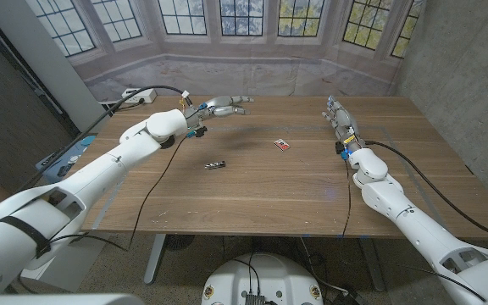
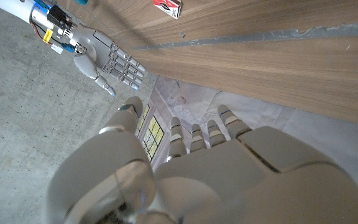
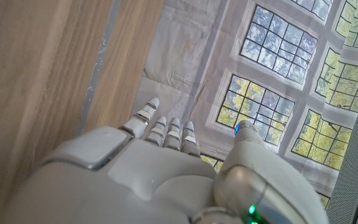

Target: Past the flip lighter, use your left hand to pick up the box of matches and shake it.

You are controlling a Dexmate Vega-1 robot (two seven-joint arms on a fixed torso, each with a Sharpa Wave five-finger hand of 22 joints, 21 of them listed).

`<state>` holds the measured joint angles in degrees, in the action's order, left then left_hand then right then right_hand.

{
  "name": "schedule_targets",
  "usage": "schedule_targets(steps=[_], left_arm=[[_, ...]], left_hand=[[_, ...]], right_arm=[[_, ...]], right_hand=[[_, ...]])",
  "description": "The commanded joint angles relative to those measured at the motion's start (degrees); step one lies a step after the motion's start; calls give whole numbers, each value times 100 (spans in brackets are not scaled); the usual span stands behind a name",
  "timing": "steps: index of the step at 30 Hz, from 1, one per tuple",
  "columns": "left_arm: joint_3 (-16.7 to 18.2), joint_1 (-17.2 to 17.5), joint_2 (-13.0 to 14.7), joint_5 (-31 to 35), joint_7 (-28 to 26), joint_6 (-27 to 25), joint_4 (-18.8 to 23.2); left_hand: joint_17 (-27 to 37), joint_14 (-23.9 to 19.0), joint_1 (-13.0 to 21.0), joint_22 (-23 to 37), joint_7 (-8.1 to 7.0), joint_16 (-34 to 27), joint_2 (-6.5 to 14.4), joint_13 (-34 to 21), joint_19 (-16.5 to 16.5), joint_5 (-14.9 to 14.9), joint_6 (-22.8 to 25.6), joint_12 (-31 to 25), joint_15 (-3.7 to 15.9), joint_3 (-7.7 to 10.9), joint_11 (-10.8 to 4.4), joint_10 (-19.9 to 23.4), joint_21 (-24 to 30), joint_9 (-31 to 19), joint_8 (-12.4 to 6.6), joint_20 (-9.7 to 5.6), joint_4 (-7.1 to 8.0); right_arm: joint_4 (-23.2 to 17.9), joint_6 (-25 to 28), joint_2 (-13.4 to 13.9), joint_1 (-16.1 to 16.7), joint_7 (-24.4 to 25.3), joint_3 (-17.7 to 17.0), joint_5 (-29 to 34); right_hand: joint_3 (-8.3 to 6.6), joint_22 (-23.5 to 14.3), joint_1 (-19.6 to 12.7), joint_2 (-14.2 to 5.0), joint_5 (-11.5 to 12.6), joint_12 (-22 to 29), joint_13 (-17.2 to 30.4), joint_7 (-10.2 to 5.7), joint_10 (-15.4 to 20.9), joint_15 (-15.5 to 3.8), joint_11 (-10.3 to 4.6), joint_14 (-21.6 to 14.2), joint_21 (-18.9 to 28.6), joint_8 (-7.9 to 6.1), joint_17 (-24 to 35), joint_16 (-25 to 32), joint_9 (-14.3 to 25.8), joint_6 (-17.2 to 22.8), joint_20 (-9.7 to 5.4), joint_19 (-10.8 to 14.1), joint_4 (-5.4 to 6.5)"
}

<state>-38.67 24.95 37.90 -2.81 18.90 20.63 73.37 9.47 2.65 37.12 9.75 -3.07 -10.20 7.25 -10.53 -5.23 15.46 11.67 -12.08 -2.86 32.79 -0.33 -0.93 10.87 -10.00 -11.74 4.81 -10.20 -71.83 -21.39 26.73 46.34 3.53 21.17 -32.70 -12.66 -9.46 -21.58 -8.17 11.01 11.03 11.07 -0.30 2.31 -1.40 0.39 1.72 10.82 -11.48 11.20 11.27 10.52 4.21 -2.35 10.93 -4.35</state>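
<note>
A small red and white box of matches (image 1: 283,145) lies flat on the wooden table (image 1: 295,191), right of centre; it shows too in the left wrist view (image 2: 168,6). A dark flip lighter (image 1: 215,164) lies nearer the middle, to the left of the box. My left hand (image 1: 221,106) hovers over the far left part of the table, fingers spread and holding nothing, well apart from both. My right hand (image 1: 338,114) stands at the far right with straight fingers, empty; the left wrist view shows it as well (image 2: 107,59).
A white power strip (image 1: 138,97) with a cable sits at the table's far left corner. A grey strip (image 2: 260,36) runs across the tabletop. Windows and a pale covered wall lie behind the table. Black cables trail along both arms.
</note>
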Motion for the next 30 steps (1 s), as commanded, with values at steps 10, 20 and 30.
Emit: schedule_targets(steps=[10, 20, 30], left_arm=[[-382, -804, 102, 1321, 390, 722, -334], [-594, -1221, 70, 2100, 345, 929, -417], [-941, -1736, -207, 2764, 473, 1139, -590]], left_hand=[[24, 33, 159, 13, 62, 3, -197, -32, -149, -104, 198, 17, 17, -48, -41, -58, 62, -42, -69, -25, -42], [30, 16, 218, 17, 11, -7, -428, -35, -190, -244, 213, 18, 56, -147, -91, -65, 61, -48, -60, -77, -52], [38, 71, 324, 21, -70, 7, -713, -40, -143, -407, 150, 54, 56, -259, -152, -179, 29, -54, -21, -86, -46]], right_arm=[[-99, -38, -45, 82, 219, 24, 103], [-324, 32, 52, 256, 321, -37, 87], [-318, -2, 82, 296, 267, -96, 14]], right_hand=[[4, -24, -53, 22, -22, 46, 15, 35, 23, 41, 94, -5, 41, -60, 11, 35, 27, 91, -187, 71, -44], [42, -24, 11, 67, -35, 48, 18, 65, 24, 69, 134, -14, 50, -50, 25, 45, 29, 102, -175, 111, -28], [47, -24, 15, 73, -35, 51, 20, 85, 29, 77, 139, -19, 52, -42, 25, 48, 30, 105, -175, 130, -39]])
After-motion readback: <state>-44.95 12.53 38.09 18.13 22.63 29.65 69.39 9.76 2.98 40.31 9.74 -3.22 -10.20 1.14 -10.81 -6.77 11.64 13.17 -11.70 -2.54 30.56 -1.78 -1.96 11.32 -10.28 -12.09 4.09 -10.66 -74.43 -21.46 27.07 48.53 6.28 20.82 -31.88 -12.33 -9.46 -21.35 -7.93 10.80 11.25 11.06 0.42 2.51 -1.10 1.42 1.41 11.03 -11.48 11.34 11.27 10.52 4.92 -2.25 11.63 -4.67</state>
